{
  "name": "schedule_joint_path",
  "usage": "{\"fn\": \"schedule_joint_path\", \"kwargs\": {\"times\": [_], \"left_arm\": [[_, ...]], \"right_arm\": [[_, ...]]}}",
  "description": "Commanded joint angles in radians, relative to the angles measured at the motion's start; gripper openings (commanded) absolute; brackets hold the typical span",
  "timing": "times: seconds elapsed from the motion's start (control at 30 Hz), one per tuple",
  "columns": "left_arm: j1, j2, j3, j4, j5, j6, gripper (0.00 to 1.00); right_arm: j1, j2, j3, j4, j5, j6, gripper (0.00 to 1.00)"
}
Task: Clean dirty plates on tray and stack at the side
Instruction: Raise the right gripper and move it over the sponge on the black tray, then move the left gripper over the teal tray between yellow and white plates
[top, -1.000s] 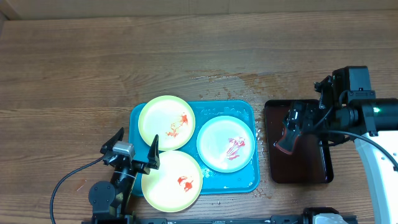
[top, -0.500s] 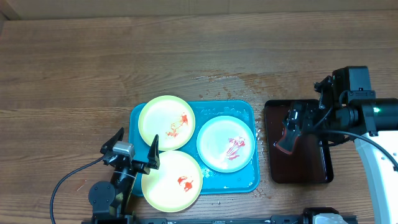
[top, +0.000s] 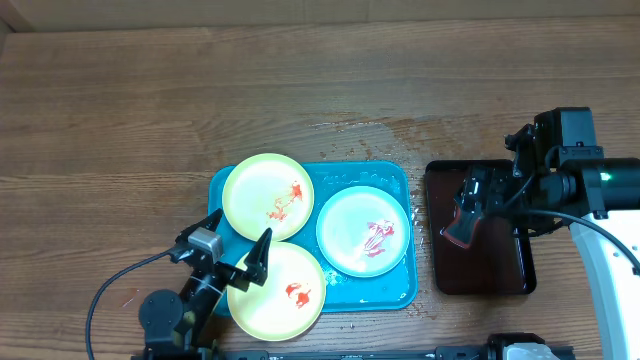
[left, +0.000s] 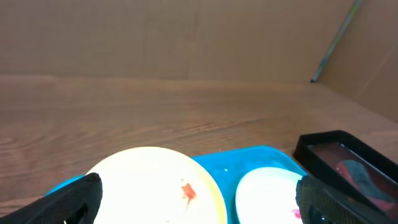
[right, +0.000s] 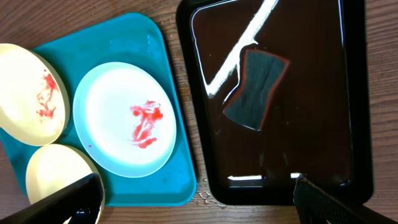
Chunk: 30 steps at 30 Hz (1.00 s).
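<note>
The turquoise tray (top: 392, 284) holds three plates with red smears: a pale yellow plate (top: 268, 197) at the back left, a blue-white plate (top: 364, 230) on the right, and a second yellow plate (top: 277, 290) overhanging the front left corner. My left gripper (top: 237, 240) hangs open low over the tray's left side, its fingers pointing toward the back yellow plate (left: 155, 186). My right gripper (top: 480, 200) stands open, high above the dark tray (top: 520, 275). From the right wrist I see the blue-white plate (right: 127, 118), the turquoise tray (right: 143, 43) and the right gripper (right: 202, 208) holding nothing.
A dark brown-red tray (right: 354, 93) with a black rim lies right of the turquoise one, wet inside. A dark sponge (right: 256, 87) with an orange edge lies in it. Water drops speckle the table (top: 370, 130) behind the trays. A cardboard wall (left: 186, 37) stands at the far side.
The left gripper has swung a little to the right and turned, so its right finger now lies over the edge of the near yellow plate. The right arm has not moved.
</note>
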Motion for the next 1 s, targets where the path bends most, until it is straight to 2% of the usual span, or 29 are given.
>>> {"fn": "schedule_joint_path", "kwargs": {"times": [0.0, 0.3, 0.53, 0.63, 0.73, 0.97], "left_arm": [[0.009, 0.084, 0.132, -0.037, 0.0, 0.01, 1.0], [-0.007, 0.612, 0.462, -0.208, 0.014, 0.026, 1.0], [-0.175, 1.076, 0.844, -0.476, 0.018, 0.07, 1.0], [-0.278, 1.242, 1.005, -0.624, -0.089, 0.079, 1.0], [-0.386, 1.384, 1.138, -0.737, -0.24, 0.079, 1.0], [-0.469, 1.479, 1.178, -0.689, -0.262, 0.055, 1.0]], "right_arm": [[0.004, -0.004, 0.029, 0.003, -0.035, 0.0, 1.0], [0.004, -0.004, 0.029, 0.006, -0.038, 0.0, 1.0], [0.004, -0.004, 0.029, 0.024, -0.038, 0.006, 1.0], [0.004, -0.004, 0.029, 0.037, -0.037, 0.036, 1.0], [0.003, -0.004, 0.029, 0.047, 0.008, 0.123, 1.0], [0.003, 0.014, 0.028, -0.002, 0.234, 0.401, 1.0]]}}
